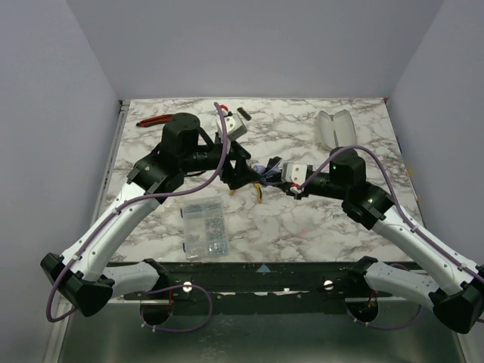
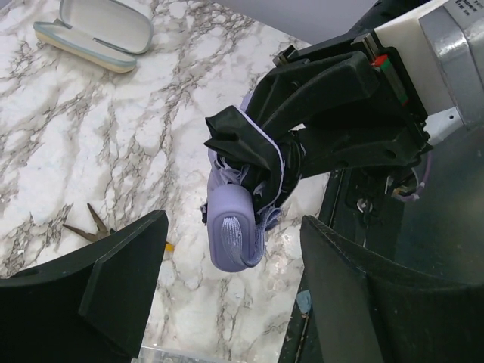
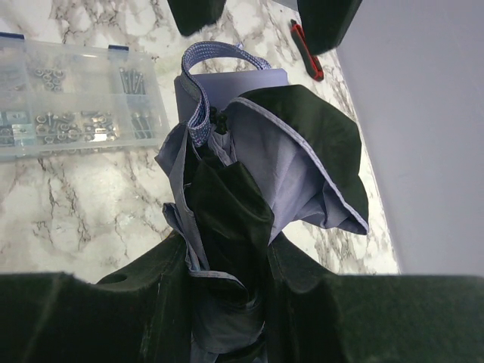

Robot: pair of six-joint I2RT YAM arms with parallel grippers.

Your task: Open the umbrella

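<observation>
The umbrella (image 1: 261,172) is folded and held above the table between the two arms. My right gripper (image 3: 227,302) is shut on its bunched black and lavender canopy (image 3: 249,174). Its lavender handle (image 2: 234,231), with a strap loop, points at my left gripper (image 2: 234,295). That gripper is open, its fingers (image 2: 113,287) standing either side of the handle's end with gaps on both sides. In the right wrist view the left fingertips (image 3: 195,11) show just beyond the handle (image 3: 227,83).
A clear parts box (image 1: 204,228) lies near the front left. An open glasses case (image 1: 335,126) sits at the back right, and a red and black utility knife at the back left. Yellow-handled pliers (image 1: 257,189) lie under the umbrella.
</observation>
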